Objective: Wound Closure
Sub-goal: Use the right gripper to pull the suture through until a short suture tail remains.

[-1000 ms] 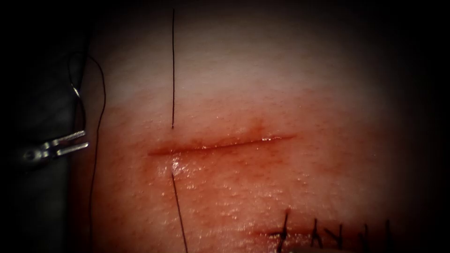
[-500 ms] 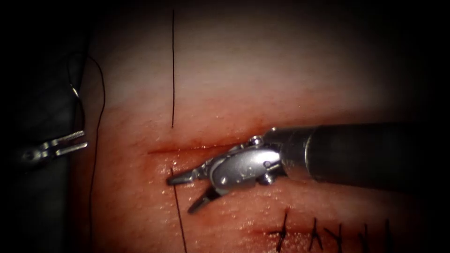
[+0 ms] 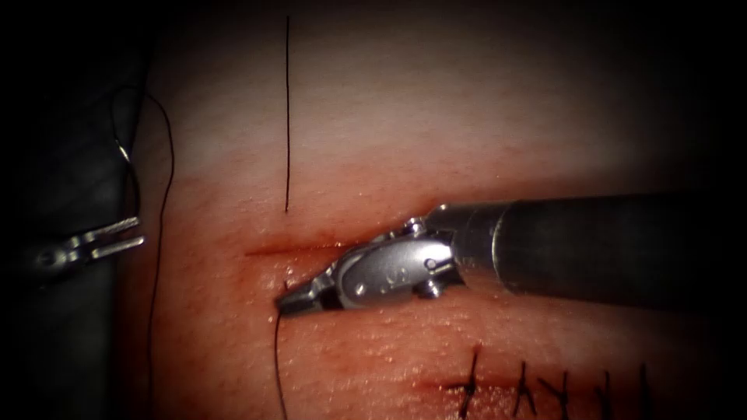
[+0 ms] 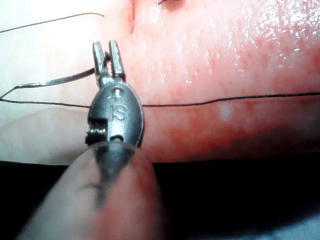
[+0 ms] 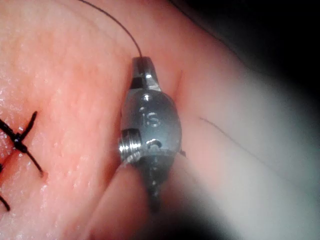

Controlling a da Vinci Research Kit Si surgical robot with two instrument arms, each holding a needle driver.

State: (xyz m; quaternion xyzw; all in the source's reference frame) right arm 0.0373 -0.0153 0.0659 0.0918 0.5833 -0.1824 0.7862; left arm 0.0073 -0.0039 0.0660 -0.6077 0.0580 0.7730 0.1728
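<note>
Thread [image 3: 287, 117] runs straight down the tissue [image 3: 467, 117] from its far edge to a point just above the left end of the cut [image 3: 292, 250], and comes out again just below the cut, where the right tool [image 3: 299, 302] has its fingers [image 3: 294, 303] closed on it; from there the strand drops toward the tissue's near edge. The right tool's shaft lies across the cut from the right and hides its middle and right stretch. In the right wrist view the same tool [image 5: 142, 62] has the thread [image 5: 115, 22] entering its closed tip. The needle [image 3: 124, 152] is off the tissue, past its left edge, a thin curved glint with thread looping by it. The left tool [image 3: 117, 236] sits just below it at that left edge, its fingers narrowly parted with the needle between them; in the left wrist view the needle's end runs in between its tips [image 4: 107, 55], with a strand crossing behind the tool's head. An earlier row of dark stitches [image 3: 545, 385] lies along the tissue's near right edge.
</note>
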